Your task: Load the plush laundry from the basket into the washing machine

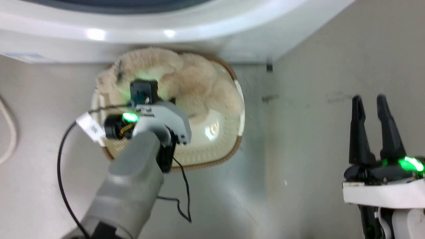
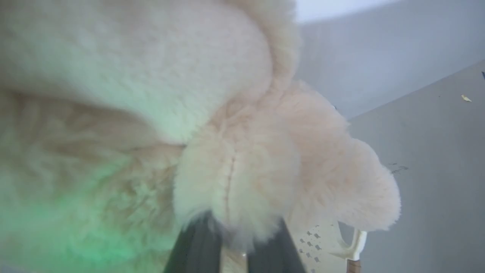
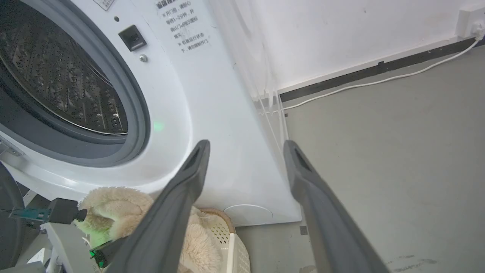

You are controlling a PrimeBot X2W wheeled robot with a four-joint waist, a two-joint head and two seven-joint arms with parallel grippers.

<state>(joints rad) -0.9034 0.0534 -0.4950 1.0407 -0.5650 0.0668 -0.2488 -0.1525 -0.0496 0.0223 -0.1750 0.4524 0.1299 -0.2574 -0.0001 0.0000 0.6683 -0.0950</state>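
Observation:
The plush laundry (image 1: 196, 83) is a fluffy beige bundle lying in the far half of the cream basket (image 1: 215, 156), which stands on the floor against the white washing machine (image 1: 159, 30). My left gripper (image 2: 238, 237) reaches down into the basket and is shut on a rounded lump of the plush laundry (image 2: 235, 178). In the head view its wrist (image 1: 156, 119) hides the fingers. My right gripper (image 1: 371, 99) hangs open and empty over bare floor to the right. In the right wrist view it (image 3: 246, 146) points at the washing machine (image 3: 219, 113), whose steel drum (image 3: 57, 72) is open.
A white cable (image 3: 379, 77) runs along the dark skirting by the wall, right of the machine. A pale cord (image 1: 10, 132) lies on the floor at the far left. My left arm's black cable (image 1: 61, 172) loops beside the basket. Grey floor (image 1: 315, 132) spreads to the right.

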